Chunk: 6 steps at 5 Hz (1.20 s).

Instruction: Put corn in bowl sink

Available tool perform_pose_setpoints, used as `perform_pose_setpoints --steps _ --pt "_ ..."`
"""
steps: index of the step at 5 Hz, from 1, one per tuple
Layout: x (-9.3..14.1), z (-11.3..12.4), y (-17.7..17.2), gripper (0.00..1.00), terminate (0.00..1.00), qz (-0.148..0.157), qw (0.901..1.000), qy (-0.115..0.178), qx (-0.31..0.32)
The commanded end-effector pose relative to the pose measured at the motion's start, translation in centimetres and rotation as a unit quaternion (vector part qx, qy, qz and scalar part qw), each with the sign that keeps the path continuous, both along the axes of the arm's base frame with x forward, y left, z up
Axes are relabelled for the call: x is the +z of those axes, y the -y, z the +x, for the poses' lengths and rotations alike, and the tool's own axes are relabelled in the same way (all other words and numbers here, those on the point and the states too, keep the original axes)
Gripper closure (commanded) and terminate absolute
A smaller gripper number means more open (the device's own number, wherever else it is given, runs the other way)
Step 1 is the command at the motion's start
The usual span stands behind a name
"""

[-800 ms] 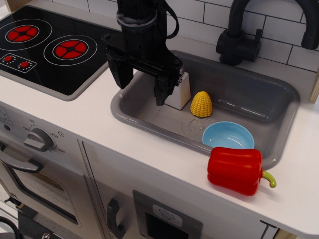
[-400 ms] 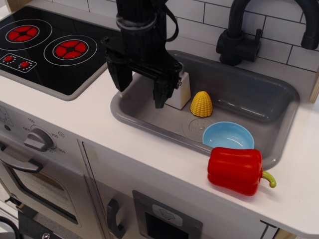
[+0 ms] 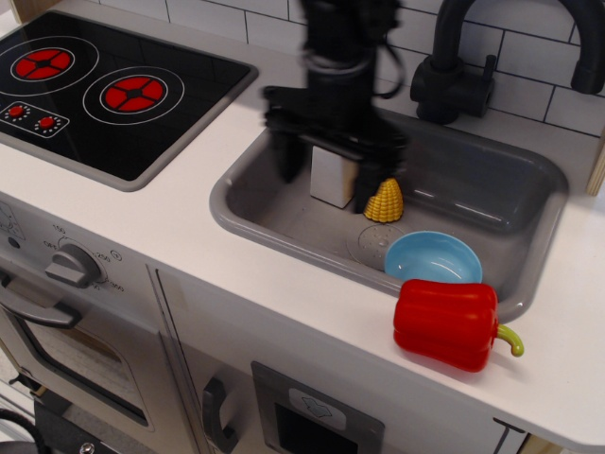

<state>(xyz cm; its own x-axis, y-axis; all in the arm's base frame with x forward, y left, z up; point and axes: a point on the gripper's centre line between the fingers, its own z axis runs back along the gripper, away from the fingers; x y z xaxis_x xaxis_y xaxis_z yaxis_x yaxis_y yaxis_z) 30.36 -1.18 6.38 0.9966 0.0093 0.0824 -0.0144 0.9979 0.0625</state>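
Note:
The yellow corn (image 3: 384,201) stands on the floor of the grey sink (image 3: 284,222), just behind the drain circle. The light-blue bowl (image 3: 433,257) sits empty in the sink's front right, right of the drain. My black gripper (image 3: 328,180) hangs open over the sink's left-middle, blurred by motion. Its right finger (image 3: 370,183) is just left of the corn; its left finger (image 3: 287,161) is near the sink's left wall. A white block (image 3: 333,176) stands between the fingers. Nothing is held.
A red toy pepper (image 3: 448,323) lies on the white counter (image 3: 170,222) at the sink's front right rim. A dark faucet (image 3: 452,71) stands behind the sink. A black stove top (image 3: 95,90) with red burners is at the left.
My gripper has moved right, from the sink's left edge toward the corn, and now straddles the white block. The corn, bowl and pepper have not moved.

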Motion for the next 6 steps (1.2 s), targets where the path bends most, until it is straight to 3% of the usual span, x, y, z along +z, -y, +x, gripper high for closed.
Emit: perform_pose_setpoints --steps 1,2,4,6 --pt "0.3 4.3 2.3 0.0 0.0 -0.026 0.9992 0.027 0.017" --pt "0.3 5.9 2.6 0.0 0.0 -0.031 0.9982 0.048 0.02" --pt "-1.1 8.0 3.5 0.0 0.0 -0.025 0.9978 0.058 0.02" --pt "-3.2 8.6 3.3 0.0 0.0 0.013 0.9981 0.057 0.019"
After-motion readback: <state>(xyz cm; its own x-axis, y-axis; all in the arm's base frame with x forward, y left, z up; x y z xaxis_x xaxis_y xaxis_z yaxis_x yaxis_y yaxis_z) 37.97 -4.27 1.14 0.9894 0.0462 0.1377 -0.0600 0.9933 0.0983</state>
